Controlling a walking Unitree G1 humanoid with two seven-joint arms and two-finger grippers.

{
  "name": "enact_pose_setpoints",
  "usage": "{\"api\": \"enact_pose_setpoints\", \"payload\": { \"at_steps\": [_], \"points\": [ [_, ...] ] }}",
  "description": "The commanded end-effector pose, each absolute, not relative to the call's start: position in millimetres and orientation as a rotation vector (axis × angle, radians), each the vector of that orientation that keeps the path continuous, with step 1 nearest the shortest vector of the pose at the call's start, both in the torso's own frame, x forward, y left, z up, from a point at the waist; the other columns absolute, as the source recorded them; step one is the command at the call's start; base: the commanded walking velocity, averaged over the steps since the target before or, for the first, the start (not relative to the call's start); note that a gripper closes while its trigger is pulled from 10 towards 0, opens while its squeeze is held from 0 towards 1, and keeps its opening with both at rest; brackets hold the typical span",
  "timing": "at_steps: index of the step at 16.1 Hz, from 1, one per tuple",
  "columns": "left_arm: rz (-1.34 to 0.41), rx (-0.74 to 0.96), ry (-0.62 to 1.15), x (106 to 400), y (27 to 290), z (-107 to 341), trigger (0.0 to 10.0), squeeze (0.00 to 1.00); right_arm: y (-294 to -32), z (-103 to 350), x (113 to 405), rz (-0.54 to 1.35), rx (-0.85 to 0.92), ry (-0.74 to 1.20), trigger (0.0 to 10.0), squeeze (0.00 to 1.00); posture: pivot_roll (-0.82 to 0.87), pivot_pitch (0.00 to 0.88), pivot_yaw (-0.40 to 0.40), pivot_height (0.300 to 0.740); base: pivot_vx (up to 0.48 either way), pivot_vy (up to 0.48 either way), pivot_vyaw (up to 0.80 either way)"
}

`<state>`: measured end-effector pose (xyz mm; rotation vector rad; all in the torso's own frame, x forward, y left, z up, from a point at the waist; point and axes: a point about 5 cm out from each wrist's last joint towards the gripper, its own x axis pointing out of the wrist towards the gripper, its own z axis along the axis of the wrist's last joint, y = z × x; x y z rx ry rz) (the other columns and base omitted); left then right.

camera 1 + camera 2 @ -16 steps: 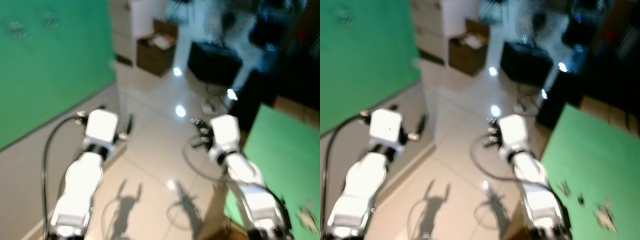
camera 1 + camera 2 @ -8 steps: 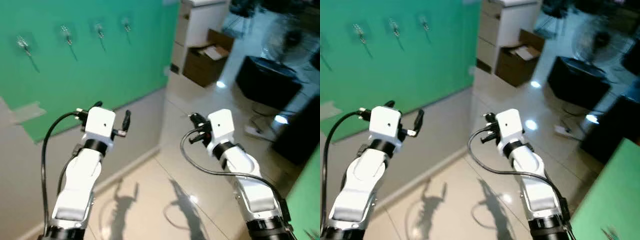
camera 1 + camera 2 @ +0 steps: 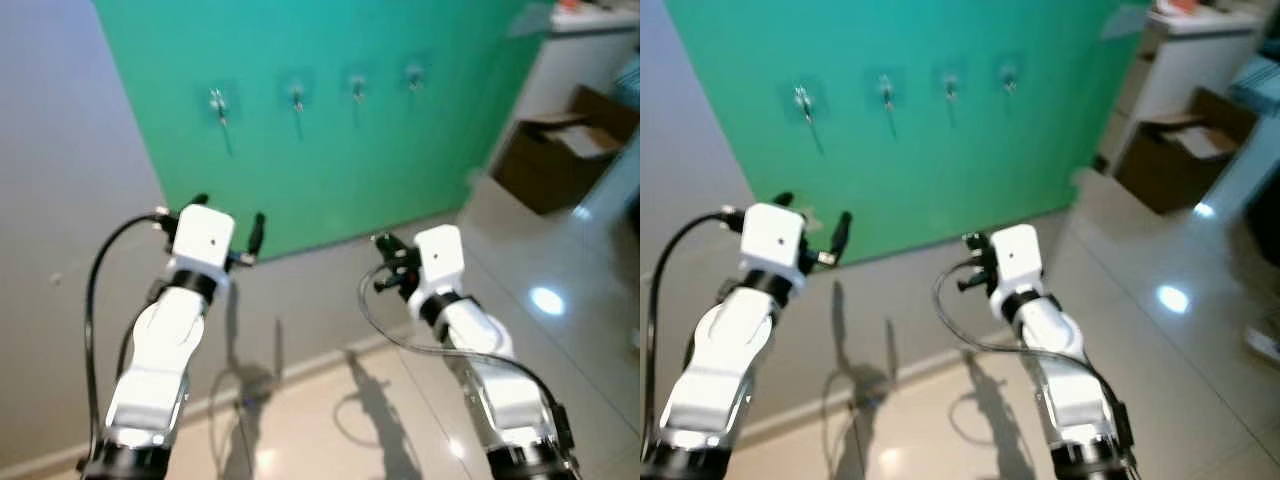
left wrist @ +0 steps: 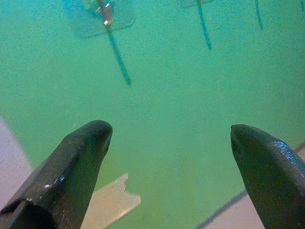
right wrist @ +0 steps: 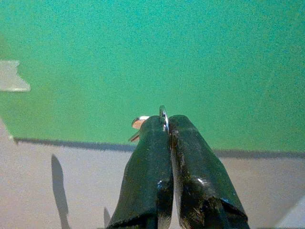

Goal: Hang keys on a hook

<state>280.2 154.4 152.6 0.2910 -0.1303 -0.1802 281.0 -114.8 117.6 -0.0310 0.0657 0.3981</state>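
A: Turned to face the green panel [image 3: 320, 150] almost square-on since half a second ago. Down to the head swinging round, not to anything on the wall shifting. Holding both arms up in front much as before.

B: And at the right gripper [image 5: 167, 121]?

A: Squeezed fully together on the keys [image 5: 163, 113], pinching the ring at the very tips and leaving a key blade poking out to one side. Gripped that far forward, probably, to leave the ring free to slip over a prong.

B: Aimed where?

A: Pointed at bare green below the row of hooks [image 3: 296, 97], well apart from the panel. Not yet lined up with any of the four.

B: Left gripper [image 4: 170, 130]?

A: Spread wide and carrying nothing. Raised toward the leftmost hook [image 4: 106, 10], looking along at it and its clear sticky pad. Kept up perhaps for balance, perhaps to steady something later; hard to say.

B: Further out?

A: Patched near the panel's lower left edge with a pale tape strip [image 4: 112, 200]. Bordered by grey wall [image 3: 60, 220] on the left. Flanked on the right by an open cardboard box [image 3: 560, 150] standing on the glossy floor [image 3: 400, 430].

B: Next?

A: Likely calls for stepping closer, lifting the right arm to hook height, then threading the ring over a prong before letting go. Risky if released early: straight down to the floor.
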Motion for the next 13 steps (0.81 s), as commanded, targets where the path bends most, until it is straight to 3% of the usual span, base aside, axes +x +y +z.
{"api": "enact_pose_setpoints", "payload": {
  "at_steps": [1, 6, 10, 13],
  "points": [
    [-0.21, 0.284, -0.15, 280, 148, 157, 10.0, 0.0, -119, 121, 281, 0.395, -0.019, 0.046, 10.0, 0.0, -0.07, 0.0, -0.021, 0.74, 0.349, 0.0, 0.8],
    [-0.25, 0.26, -0.157, 273, 150, 162, 10.0, 0.0, -113, 140, 274, 0.61, 0.04, -0.043, 10.0, 0.0, -0.05, 0.0, 0.019, 0.74, 0.28, 0.0, 0.8],
    [-0.264, 0.24, -0.151, 270, 146, 160, 10.0, 0.0, -128, 152, 262, 0.738, -0.004, -0.075, 10.0, 0.0, -0.07, 0.0, -0.002, 0.74, 0.0, 0.0, 0.0],
    [-0.241, 0.247, -0.16, 271, 143, 161, 10.0, 0.0, -117, 154, 259, 0.718, 0.044, -0.093, 10.0, 0.0, -0.07, 0.0, -0.021, 0.74, 0.0, -0.126, 0.0]
  ]
}}
